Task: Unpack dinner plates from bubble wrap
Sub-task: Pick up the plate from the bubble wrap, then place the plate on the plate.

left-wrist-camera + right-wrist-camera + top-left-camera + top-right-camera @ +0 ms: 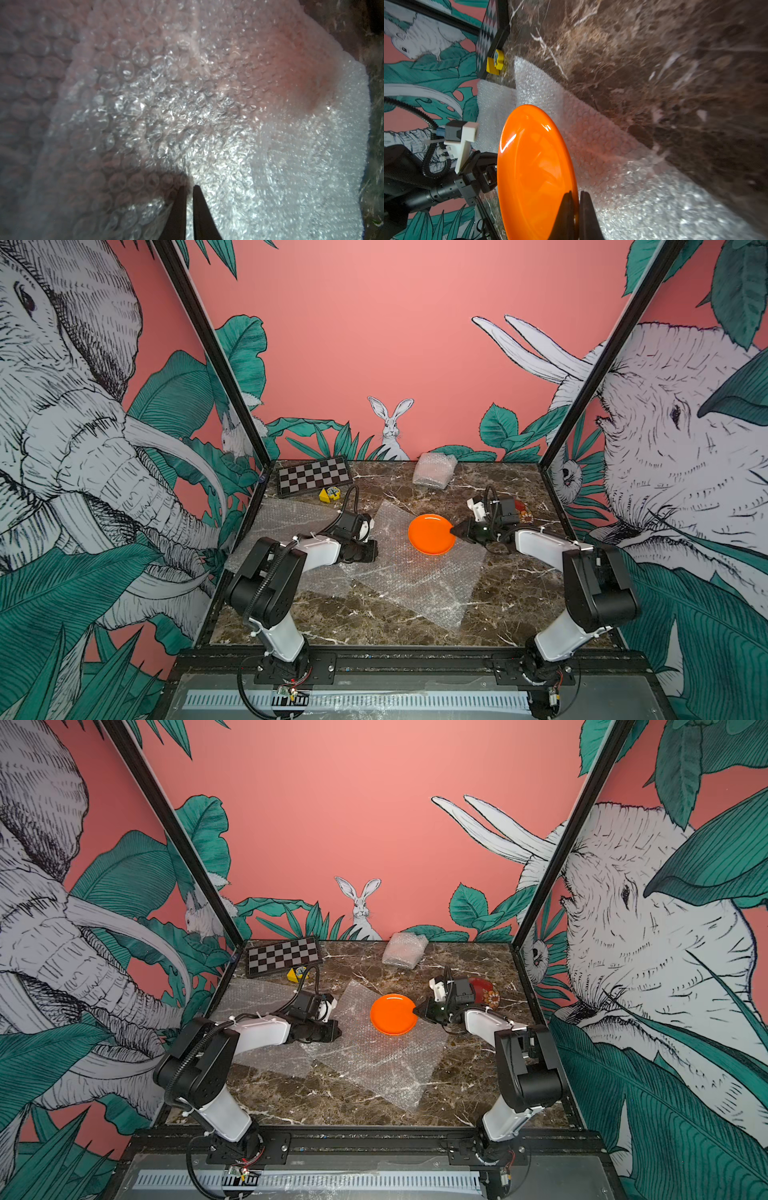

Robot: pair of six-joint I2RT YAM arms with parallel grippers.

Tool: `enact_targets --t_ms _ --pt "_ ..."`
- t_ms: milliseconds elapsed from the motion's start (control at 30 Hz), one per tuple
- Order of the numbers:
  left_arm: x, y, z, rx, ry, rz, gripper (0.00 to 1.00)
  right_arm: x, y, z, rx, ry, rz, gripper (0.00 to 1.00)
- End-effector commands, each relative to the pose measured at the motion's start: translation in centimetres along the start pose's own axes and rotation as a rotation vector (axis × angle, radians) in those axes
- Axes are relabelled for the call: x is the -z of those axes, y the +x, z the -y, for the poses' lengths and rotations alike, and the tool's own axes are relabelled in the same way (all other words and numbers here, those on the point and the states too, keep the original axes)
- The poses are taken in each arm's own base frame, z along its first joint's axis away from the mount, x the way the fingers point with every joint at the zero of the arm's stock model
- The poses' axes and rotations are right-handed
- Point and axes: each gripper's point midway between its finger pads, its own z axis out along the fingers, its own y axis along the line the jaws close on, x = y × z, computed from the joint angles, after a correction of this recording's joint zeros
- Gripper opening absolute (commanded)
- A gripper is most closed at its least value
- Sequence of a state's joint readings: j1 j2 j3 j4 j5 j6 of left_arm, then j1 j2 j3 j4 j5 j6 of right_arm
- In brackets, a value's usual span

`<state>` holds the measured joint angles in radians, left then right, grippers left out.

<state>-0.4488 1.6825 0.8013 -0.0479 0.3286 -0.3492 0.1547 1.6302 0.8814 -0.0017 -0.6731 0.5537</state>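
Note:
My right gripper [576, 193] is shut on the near rim of the bright orange dinner plate [431, 534] [533, 166], pinching it from the right. The plate sits over a flat bubble wrap sheet [415, 576] in mid-table. My left gripper [189, 186] points down at that sheet's left part, its fingers nearly shut with nothing between them. A second flat sheet [286, 514] lies under the left arm. A dark red flowered plate [487, 992] shows behind the right wrist. A closed bubble wrap bundle [434, 470] lies at the back; its contents are hidden.
A checkered board [314, 475] lies at the back left with a small yellow toy [329, 494] in front of it. The marble table [519, 597] is bounded by black frame posts and the printed walls.

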Motion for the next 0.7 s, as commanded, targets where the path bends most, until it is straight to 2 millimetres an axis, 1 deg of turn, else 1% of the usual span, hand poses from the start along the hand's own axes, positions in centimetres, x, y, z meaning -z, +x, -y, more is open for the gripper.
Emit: enact_targets --t_ms 0,167,300,500,667 --pt "0.1 1.1 -0.2 0.011 -0.006 -0.024 0.13 2.7 -2.7 -0.5 0.024 -0.028 0.098 0.00" --pt "0.0 1.0 -0.1 0.014 -0.001 -0.024 0.13 5.6 -5.1 2.3 -0.036 0.032 0.187 0.00" --pt "0.0 1.0 0.0 0.015 0.003 -0.024 0.13 8.1 -6.9 4.9 -0.094 0.082 0.266 0.00" --pt "0.1 0.9 0.0 0.013 0.001 -0.025 0.13 11.4 -8.8 9.1 -0.198 0.145 0.378 0.00" --pt "0.2 0.8 0.0 0.011 0.001 -0.024 0.13 13.6 -9.7 12.4 -0.280 0.206 0.463 0.00"
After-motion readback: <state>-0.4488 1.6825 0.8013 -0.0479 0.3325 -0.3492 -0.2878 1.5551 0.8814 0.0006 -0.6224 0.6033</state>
